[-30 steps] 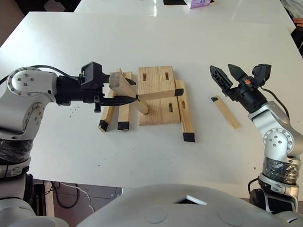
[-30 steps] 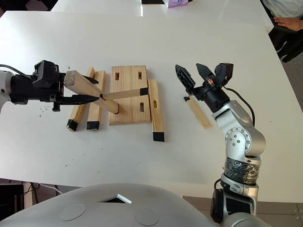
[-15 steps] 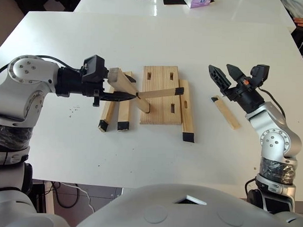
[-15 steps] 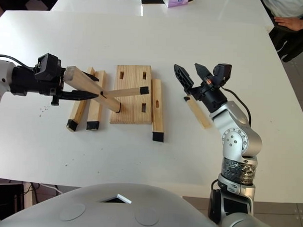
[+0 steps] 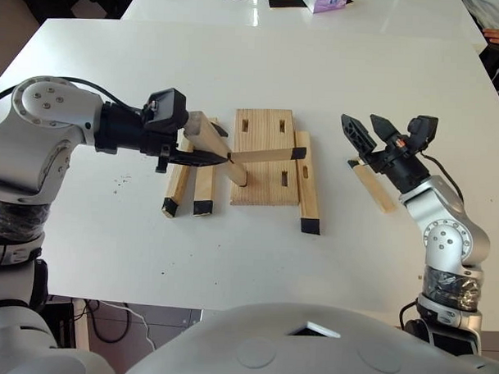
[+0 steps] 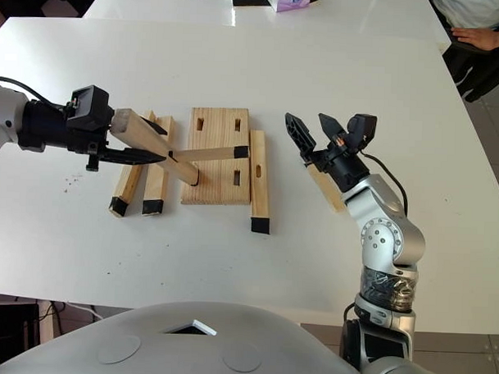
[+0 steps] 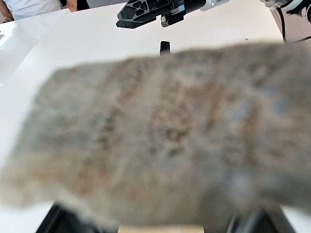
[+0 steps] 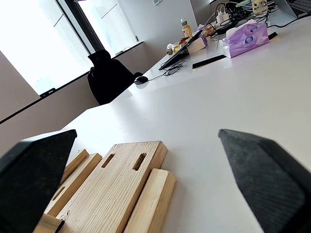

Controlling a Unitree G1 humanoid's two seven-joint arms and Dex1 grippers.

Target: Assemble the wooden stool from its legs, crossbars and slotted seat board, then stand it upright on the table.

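My left gripper [image 5: 217,145] is shut on a wooden leg [image 5: 208,143], held tilted, with its lower end at the left edge of the slotted seat board [image 5: 266,167]. A crossbar [image 5: 263,155] runs from that leg across the board, ending in a black tip. Close up, the held leg [image 7: 160,131] is a blur of wood grain. Two more legs [image 5: 192,178] lie side by side left of the board, and another leg [image 5: 308,187] lies along its right edge. My right gripper [image 5: 368,131] hovers open above a loose crossbar [image 5: 374,189]; its fingers [image 8: 34,170] frame the board [image 8: 114,182].
White table [image 5: 231,252] with free room in front and behind the parts. A second table at the back carries a purple tissue pack [image 5: 326,1] and cables. A person's hand [image 6: 476,35] rests at the far right edge.
The seat board, skewed a second ago, now lies square. My left gripper has shifted slightly right with the leg and crossbar. My right gripper has drifted a little left and down.
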